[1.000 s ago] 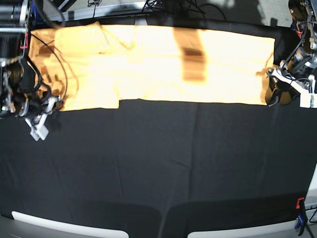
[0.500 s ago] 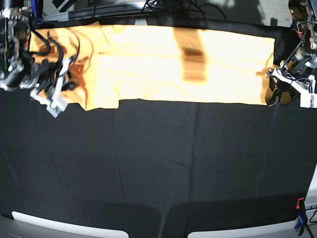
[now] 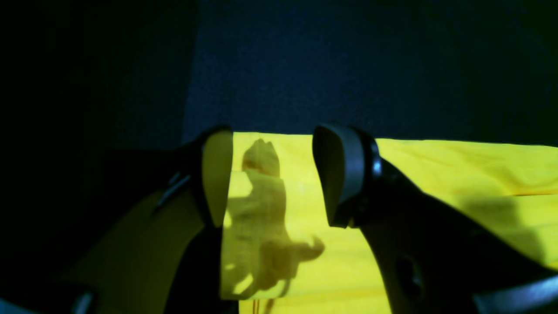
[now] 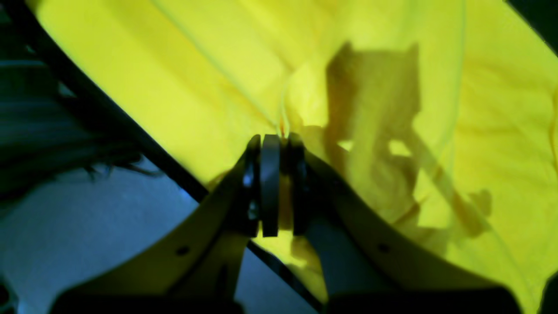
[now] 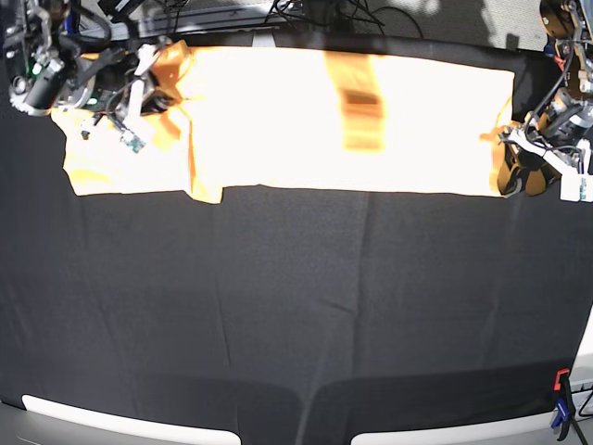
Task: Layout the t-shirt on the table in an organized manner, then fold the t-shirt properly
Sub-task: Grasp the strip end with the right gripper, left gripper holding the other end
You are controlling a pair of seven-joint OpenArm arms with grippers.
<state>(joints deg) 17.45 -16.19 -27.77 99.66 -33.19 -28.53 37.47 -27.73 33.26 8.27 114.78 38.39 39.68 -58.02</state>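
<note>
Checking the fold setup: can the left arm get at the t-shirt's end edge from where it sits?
Probably yes: the open left gripper already straddles the t-shirt edge, nothing in between.

My right hand (image 5: 139, 79) has carried what looks like the t-shirt's (image 5: 278, 111) near-left edge toward the far side and inward.

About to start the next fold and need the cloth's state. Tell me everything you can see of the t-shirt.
The t-shirt is thin pale yellow-orange fabric, glaring almost white in the light, with no print visible. It lies spread wide along the far edge of the table, mostly flat. At the base view's left end it is bunched and lifted where the right gripper is shut on a pinch of it. At the other end the left gripper stands open over its edge. A darker shadow band crosses the middle.
</note>
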